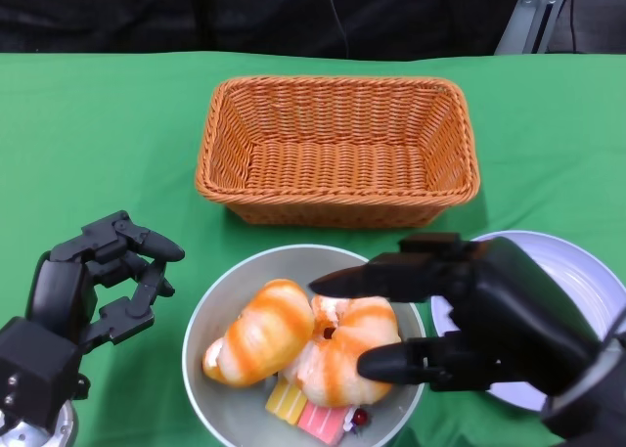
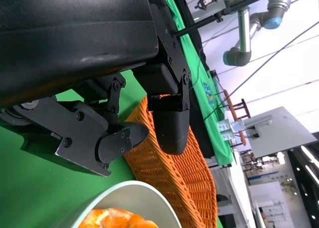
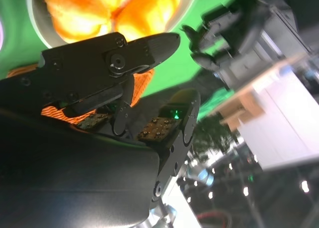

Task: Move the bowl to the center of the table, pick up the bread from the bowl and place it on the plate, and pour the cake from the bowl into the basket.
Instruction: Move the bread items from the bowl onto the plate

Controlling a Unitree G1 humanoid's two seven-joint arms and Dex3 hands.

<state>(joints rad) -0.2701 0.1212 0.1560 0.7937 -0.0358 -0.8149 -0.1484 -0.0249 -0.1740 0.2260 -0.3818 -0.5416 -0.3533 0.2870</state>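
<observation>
Left hand (image 1: 93, 286) hung over the green table (image 1: 88, 134) at the near left, just beside the bowl (image 1: 210, 310) but not touching it. Fingers partly curled yet apart, nothing in them; the left wrist view showed the same, fingers (image 2: 169, 125) bare over the cloth.

Grey bowl stood near the front edge, about centre, directly in front of the basket (image 1: 337, 149). Inside it: two orange-striped bread pieces, one (image 1: 259, 330) on the left, the other (image 1: 347, 344) to its right, touching each other. Below them a small cake (image 1: 308, 413), yellow and pink, with a red bit beside it.

Wicker basket lay farther back, centred, well apart from both hands.

Right hand (image 1: 460, 315) reached over the bowl's right rim, fingers (image 1: 391, 276) spread above and below the right bread piece. Whether they touched it, I could not tell; no grip was evident.

White plate (image 1: 577, 271) lay at the right, just beside the bowl, largely covered by the right hand.
</observation>
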